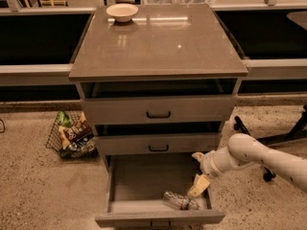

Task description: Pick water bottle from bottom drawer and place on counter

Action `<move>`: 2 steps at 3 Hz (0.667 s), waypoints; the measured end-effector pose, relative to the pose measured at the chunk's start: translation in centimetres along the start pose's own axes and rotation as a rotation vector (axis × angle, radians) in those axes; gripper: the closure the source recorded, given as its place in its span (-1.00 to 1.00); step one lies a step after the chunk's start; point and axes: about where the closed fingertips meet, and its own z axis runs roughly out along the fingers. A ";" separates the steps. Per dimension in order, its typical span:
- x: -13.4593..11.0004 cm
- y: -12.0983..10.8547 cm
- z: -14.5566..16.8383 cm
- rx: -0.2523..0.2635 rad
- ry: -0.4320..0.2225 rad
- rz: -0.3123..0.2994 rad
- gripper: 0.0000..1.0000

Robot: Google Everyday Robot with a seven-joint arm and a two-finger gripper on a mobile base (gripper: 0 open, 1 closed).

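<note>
Over bottom drawer (144, 181), arm (259, 156) angles claw (198, 188) down (beside water bottle (180, 201)).

Setting: an indoor test area laid out like an office break space. Indicators: a freestanding drawer cabinet with a glossy counter (158, 47) on a speckled concrete floor (33, 190); long grey ledges (36, 71) over dark recesses on both sides; a wire basket (72, 137) of snack packets on the floor; a black wheeled equipment base (283, 137). The gripper (199, 186) hangs over the right side of the open bottom drawer (144, 181).
</note>
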 end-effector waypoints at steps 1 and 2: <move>2.9 -1.6 3.1 0.021 0.052 0.028 -1.00; 7.5 -3.9 7.3 0.034 0.089 0.064 -1.00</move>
